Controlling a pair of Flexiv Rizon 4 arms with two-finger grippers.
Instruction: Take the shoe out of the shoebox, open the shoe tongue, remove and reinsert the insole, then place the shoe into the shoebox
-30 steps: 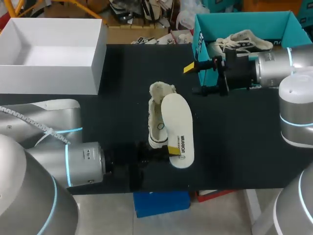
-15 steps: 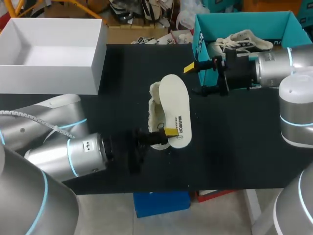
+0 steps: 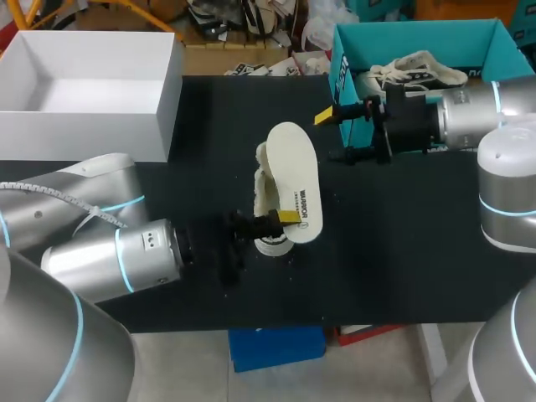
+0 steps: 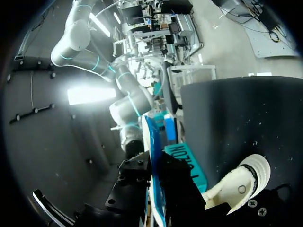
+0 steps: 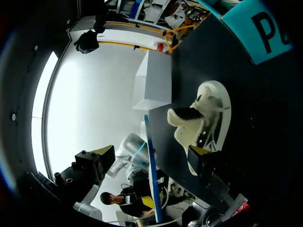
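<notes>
A cream shoe (image 3: 266, 188) stands on its sole in the middle of the black table. My left gripper (image 3: 280, 219) is shut on the near end of the white insole (image 3: 295, 172), which leans over the shoe's right side. In the left wrist view the shoe's heel (image 4: 241, 182) shows beside the gripper. My right gripper (image 3: 332, 136) hangs open and empty by the front corner of the teal shoebox (image 3: 339, 79). From the right wrist view the shoe (image 5: 189, 123) lies ahead of that open gripper (image 5: 151, 161), with the insole (image 5: 223, 106) to the left of it.
A second shoe (image 3: 410, 71) lies inside the teal shoebox at the back right. A large white box (image 3: 84, 138) stands at the back left, also seen as the white box (image 5: 154, 85) beyond the shoe. Bare black table lies in front of and to the right of the shoe.
My left gripper has carried the insole away from the front edge and leftward, so it now leans over the shoe. The right arm has not moved.
</notes>
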